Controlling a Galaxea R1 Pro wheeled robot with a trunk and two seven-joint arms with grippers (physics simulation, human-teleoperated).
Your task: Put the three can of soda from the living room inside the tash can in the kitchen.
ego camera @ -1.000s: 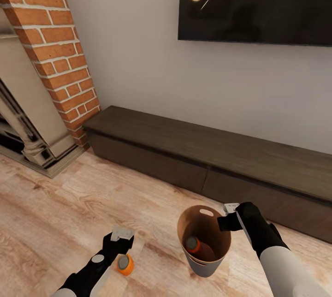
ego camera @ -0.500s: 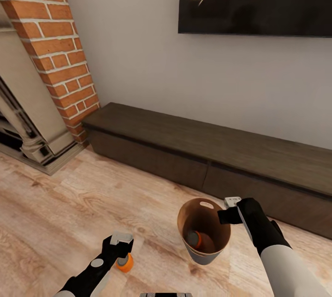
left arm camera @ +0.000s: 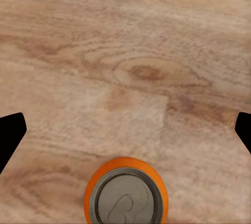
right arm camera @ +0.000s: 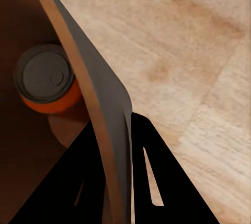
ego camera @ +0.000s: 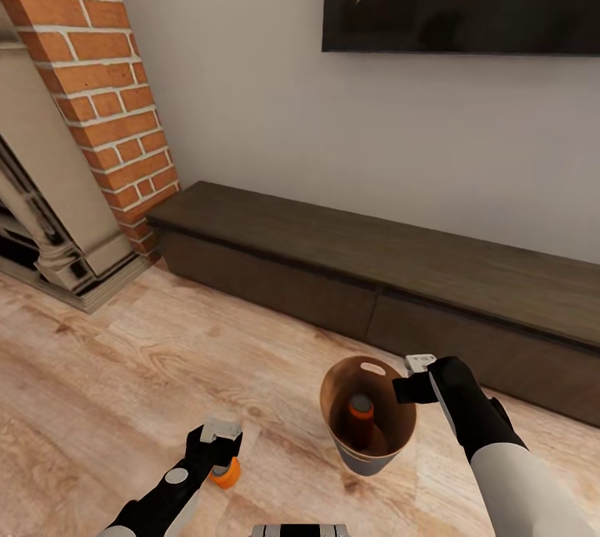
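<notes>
Gripping the rim of the grey tapered pail with tan-brown interior: right tool, closed on its wall, orange soda can inside. Spread wide above the wooden floor: left tool, second orange can on the floor below it, untouched.

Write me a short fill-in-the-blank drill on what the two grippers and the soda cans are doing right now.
1. The right gripper is shut on the rim of the ____.
2. The soda can inside the pail is ____ in colour.
3. The second orange can stands on the wooden ____, under the left gripper.
4. In the left wrist view, the fingers stand wide apart, so the left gripper is ____.

Missing words: pail; orange; floor; open
</notes>
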